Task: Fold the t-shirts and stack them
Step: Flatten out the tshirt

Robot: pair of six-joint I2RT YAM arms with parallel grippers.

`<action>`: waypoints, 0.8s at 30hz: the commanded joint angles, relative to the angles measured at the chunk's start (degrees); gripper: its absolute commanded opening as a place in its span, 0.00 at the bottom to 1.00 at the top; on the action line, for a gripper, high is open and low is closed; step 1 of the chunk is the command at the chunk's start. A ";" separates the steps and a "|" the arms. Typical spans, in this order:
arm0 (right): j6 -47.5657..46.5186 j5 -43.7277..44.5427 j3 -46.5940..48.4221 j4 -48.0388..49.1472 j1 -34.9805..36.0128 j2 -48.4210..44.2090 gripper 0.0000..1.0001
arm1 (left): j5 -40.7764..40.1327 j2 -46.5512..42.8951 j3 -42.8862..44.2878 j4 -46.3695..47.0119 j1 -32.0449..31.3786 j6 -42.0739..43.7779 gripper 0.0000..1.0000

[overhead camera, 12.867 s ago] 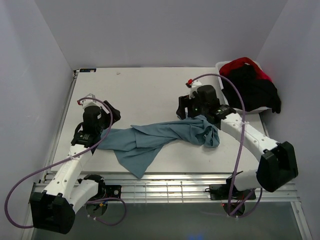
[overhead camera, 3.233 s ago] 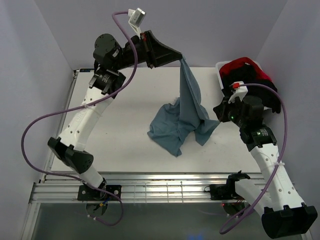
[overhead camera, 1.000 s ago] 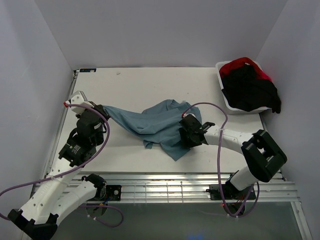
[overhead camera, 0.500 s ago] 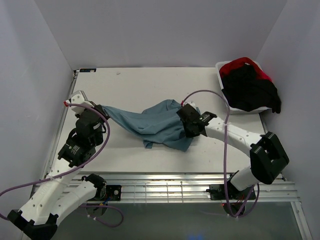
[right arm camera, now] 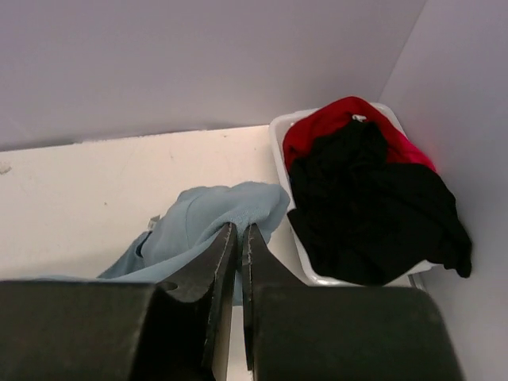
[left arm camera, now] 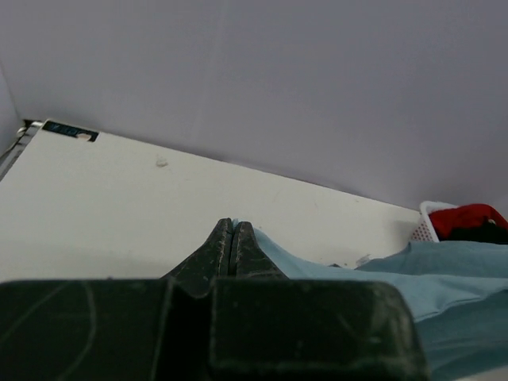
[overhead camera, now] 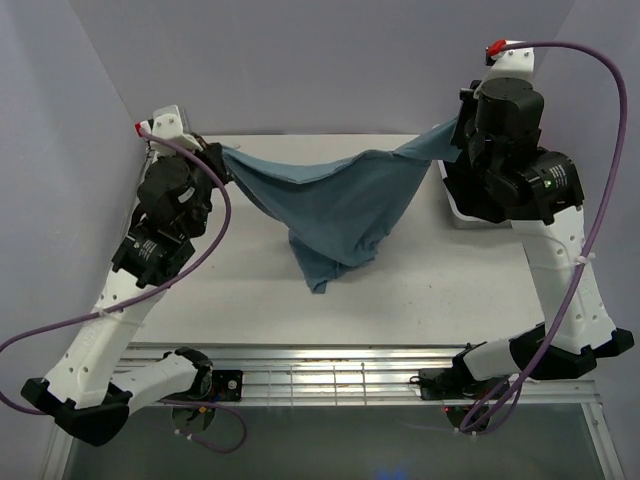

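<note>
The teal-blue t-shirt (overhead camera: 340, 205) hangs stretched in the air between both grippers, and its lowest fold droops toward the table (overhead camera: 250, 290). My left gripper (overhead camera: 222, 155) is shut on the shirt's left end, with a sliver of cloth between its fingertips (left arm camera: 231, 226). High at the right, my right gripper (overhead camera: 455, 135) is shut on the other end. In the right wrist view the blue fabric (right arm camera: 206, 218) bunches at the closed tips (right arm camera: 238, 230). A black t-shirt (right arm camera: 373, 198) and a red t-shirt (right arm camera: 333, 127) lie heaped in the white tub (right arm camera: 279, 143).
The white tub (overhead camera: 455, 210) sits at the table's far right corner, mostly hidden behind my right arm in the top view. Purple-grey walls close in the back and both sides. A metal rail (overhead camera: 330, 375) runs along the near edge.
The right gripper closed on the shirt on the table. Both arms then rose, lifting the shirt and spreading it in the air between them.
</note>
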 commanded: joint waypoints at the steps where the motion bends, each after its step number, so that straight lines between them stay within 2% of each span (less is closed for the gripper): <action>1: -2.32 1.22 2.34 -5.81 -0.15 -0.68 0.08 | 13.13 0.86 9.78 -5.78 0.16 2.80 0.00; 3: -1.62 -0.01 1.30 -6.87 -0.15 -4.36 0.08 | 19.11 -0.53 11.21 -8.78 0.16 1.75 0.00; 4: -1.18 -1.93 0.68 -6.70 -0.15 -5.94 0.08 | 24.62 -2.63 12.17 -9.13 0.16 0.00 0.00; 7: -0.65 -5.97 0.24 -5.39 -0.15 -11.92 0.08 | 30.10 -5.10 16.03 -11.77 0.16 -2.82 0.00; 9: -0.56 -7.75 2.51 -4.77 -0.15 -15.44 0.08 | 32.22 -5.99 22.27 -14.31 0.16 -4.84 0.00; 14: -1.61 -12.32 7.00 -0.03 -0.15 -21.84 0.09 | 44.96 -5.11 36.15 -17.31 0.16 -10.19 0.00; 19: -2.40 -15.13 10.42 4.98 -0.15 -25.20 0.11 | 50.51 -4.93 42.41 -18.01 0.24 -13.55 0.00; 24: -3.11 -16.89 10.79 9.38 -0.15 -26.61 0.12 | 50.70 -6.78 40.85 -18.45 0.24 -15.31 0.00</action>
